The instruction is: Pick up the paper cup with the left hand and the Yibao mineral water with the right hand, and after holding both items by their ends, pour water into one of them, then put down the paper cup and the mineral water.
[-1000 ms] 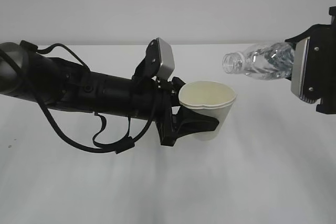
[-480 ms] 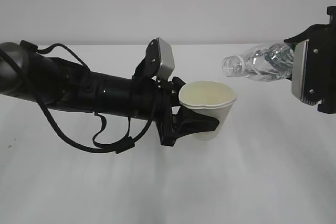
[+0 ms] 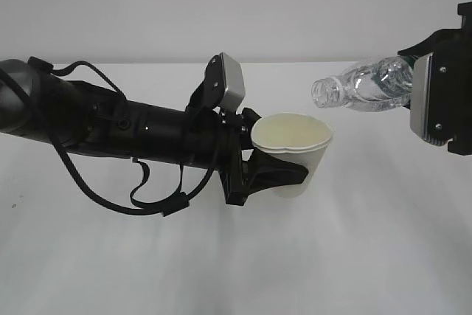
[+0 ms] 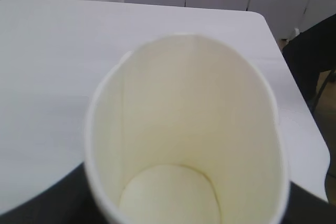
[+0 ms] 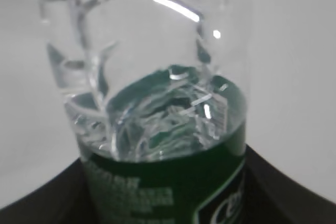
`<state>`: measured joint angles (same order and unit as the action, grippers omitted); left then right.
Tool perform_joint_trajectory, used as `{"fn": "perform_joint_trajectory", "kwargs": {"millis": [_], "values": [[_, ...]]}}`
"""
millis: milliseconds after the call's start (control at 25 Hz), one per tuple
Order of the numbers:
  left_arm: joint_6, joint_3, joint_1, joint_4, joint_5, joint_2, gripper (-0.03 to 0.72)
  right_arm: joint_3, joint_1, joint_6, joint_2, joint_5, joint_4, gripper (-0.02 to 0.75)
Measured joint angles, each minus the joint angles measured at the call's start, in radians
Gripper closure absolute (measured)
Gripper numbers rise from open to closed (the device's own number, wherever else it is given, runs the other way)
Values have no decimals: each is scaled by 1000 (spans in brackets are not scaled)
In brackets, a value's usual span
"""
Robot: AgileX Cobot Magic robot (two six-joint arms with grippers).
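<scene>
The paper cup (image 3: 293, 154) is held upright above the white table (image 3: 354, 256), clamped at its lower wall by the left tool (image 3: 284, 175), whose jaws are closed against it. The rim is squeezed slightly out of round; the cream inside (image 4: 184, 145) is seen empty. The Yibao mineral water (image 3: 365, 85) is held nearly horizontal up and right of the cup, apart from it, its uncapped mouth pointed toward the cup. The right tool (image 3: 435, 101) is gripped around the green-labelled part (image 5: 168, 182); its jaws are hidden.
</scene>
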<state>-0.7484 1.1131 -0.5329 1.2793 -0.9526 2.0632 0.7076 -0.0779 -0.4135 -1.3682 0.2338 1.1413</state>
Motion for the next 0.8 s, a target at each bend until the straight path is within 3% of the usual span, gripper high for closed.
{"fn": "perform_joint_trajectory", "kwargs": {"millis": [800], "values": [[0, 0, 0, 0, 0, 0, 255, 0, 0, 0, 0, -1, 28, 276]]}}
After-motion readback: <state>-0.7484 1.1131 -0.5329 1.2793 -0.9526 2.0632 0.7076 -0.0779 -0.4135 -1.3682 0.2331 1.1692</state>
